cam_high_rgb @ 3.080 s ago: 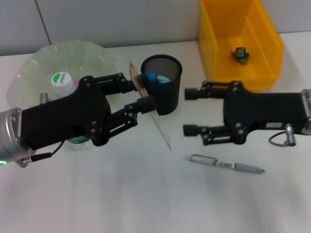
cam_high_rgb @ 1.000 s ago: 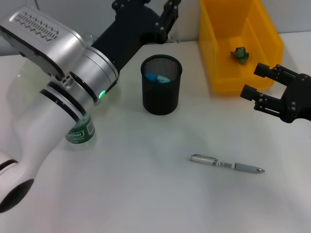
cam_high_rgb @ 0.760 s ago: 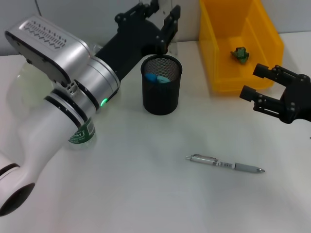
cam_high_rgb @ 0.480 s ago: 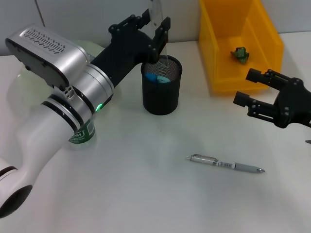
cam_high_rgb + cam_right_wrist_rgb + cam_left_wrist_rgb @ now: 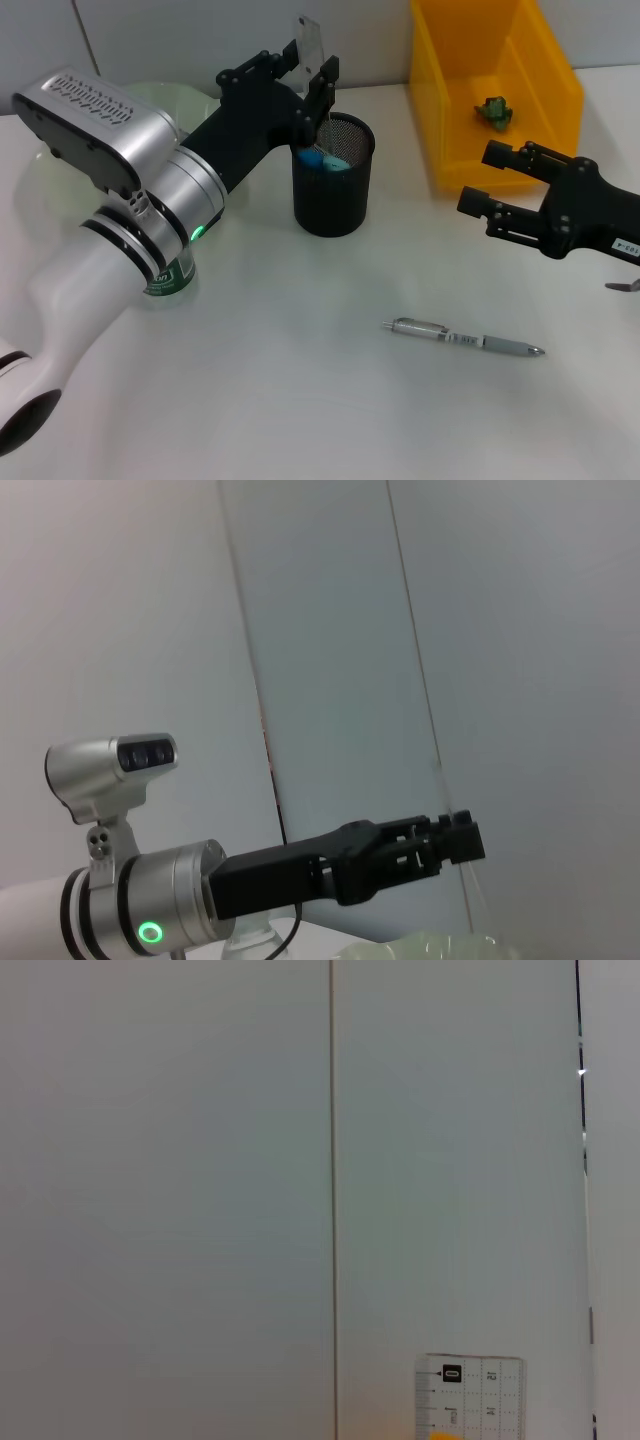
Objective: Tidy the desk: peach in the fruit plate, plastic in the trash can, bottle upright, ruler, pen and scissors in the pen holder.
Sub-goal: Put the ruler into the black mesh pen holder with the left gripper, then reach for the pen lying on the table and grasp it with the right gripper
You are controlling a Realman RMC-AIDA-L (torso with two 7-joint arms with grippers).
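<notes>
In the head view the left gripper (image 5: 309,82) grips the clear ruler (image 5: 318,62) upright over the black pen holder (image 5: 332,173), with the ruler's lower end now inside the cup beside the blue scissors (image 5: 324,158), lower than 0.5 s ago; the bottle (image 5: 166,276) stands upright under the arm, and its green label is too much hidden to read. The right gripper (image 5: 481,179) has moved further left, its fingers wide apart and empty, between the yellow trash can (image 5: 540,90) and the pen (image 5: 463,338) on the desk (image 5: 300,400). In the left wrist view only the ruler's end (image 5: 469,1398) shows, with "0", "13" and "14" printed on it, and the right wrist view shows the left gripper (image 5: 466,841) far off, before a wall.
</notes>
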